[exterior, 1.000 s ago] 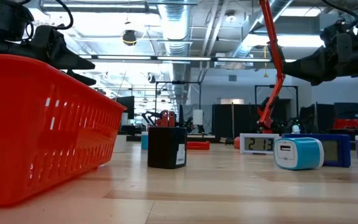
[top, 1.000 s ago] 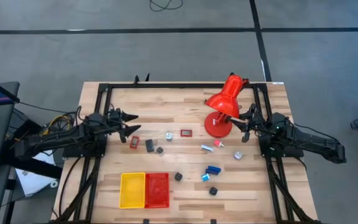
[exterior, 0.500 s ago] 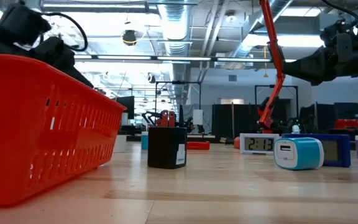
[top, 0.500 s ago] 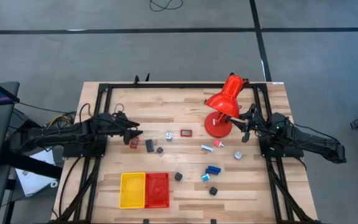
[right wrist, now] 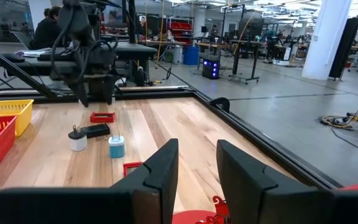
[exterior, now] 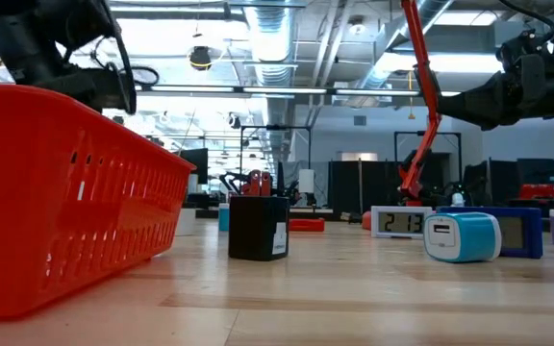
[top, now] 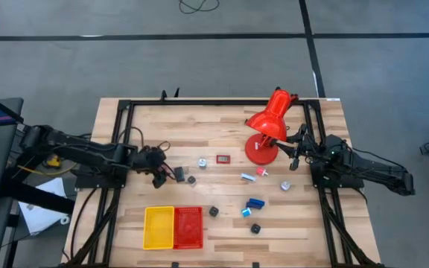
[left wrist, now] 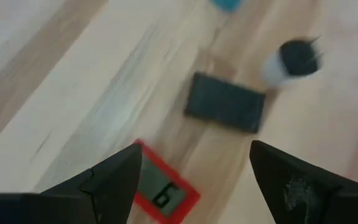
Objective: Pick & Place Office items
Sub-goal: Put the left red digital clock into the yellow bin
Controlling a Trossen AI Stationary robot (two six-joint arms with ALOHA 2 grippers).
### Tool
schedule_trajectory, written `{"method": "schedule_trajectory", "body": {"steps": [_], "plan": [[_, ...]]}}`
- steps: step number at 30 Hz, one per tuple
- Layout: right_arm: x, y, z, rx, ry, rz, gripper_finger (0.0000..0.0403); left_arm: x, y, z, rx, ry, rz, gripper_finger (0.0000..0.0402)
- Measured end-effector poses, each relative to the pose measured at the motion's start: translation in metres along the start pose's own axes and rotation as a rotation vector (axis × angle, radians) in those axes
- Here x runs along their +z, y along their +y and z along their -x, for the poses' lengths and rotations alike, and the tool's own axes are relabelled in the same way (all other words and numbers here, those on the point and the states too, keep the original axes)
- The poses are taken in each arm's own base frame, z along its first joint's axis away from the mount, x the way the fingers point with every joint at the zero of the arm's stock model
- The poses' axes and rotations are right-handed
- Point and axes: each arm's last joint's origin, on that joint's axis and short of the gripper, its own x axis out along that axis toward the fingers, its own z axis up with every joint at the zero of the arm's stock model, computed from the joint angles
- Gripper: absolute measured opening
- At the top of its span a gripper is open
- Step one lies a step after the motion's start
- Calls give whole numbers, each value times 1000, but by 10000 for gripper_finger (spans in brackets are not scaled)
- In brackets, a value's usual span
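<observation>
Jaws on my left gripper [left wrist: 191,180] are standing wide and holding nothing, and I am now hanging them right over the small red-framed clock [left wrist: 164,191], which lies flat on the wooden table [top: 222,126] just beside the black block [left wrist: 225,109]. A second ago I was reaching from farther back near the table's left edge; since then I have been swinging my left arm forward and down, so my fingers are now straddling the clock from above. Judging by that, I am lining up a grasp on this piece, and closing on it looks like the next step, then a carry to the red tray [top: 188,227] or the yellow tray [top: 158,228].

My right gripper [right wrist: 197,165] is waiting by the red desk lamp [top: 267,126], unmoved over the last second, its jaws nearly together and gripping nothing. Other office items are still lying scattered across the table, among them a blue piece [top: 255,202], so most of the sorting is still ahead of me.
</observation>
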Motion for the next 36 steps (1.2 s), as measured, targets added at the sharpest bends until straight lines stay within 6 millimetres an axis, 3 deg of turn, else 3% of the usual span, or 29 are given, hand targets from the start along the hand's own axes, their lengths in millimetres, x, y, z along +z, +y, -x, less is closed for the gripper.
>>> {"method": "schedule_trajectory", "body": {"steps": [3, 9, 16, 30, 36], "plan": [[0, 0, 0, 0, 1, 0, 103, -7, 7, -1, 73, 89, 42, 294], [0, 0, 0, 0, 0, 1, 103, -17, 11, -2, 110, 110, 312, 294], [0, 0, 0, 0, 0, 38, 103, -17, -4, -3, -17, 31, 314, 293], [2, 0, 0, -2, -17, 43, 103, -25, -8, -35, 147, 124, 302, 293], [2, 0, 0, -2, -25, 27, 103, -28, -7, -39, 187, 146, 330, 284]]}}
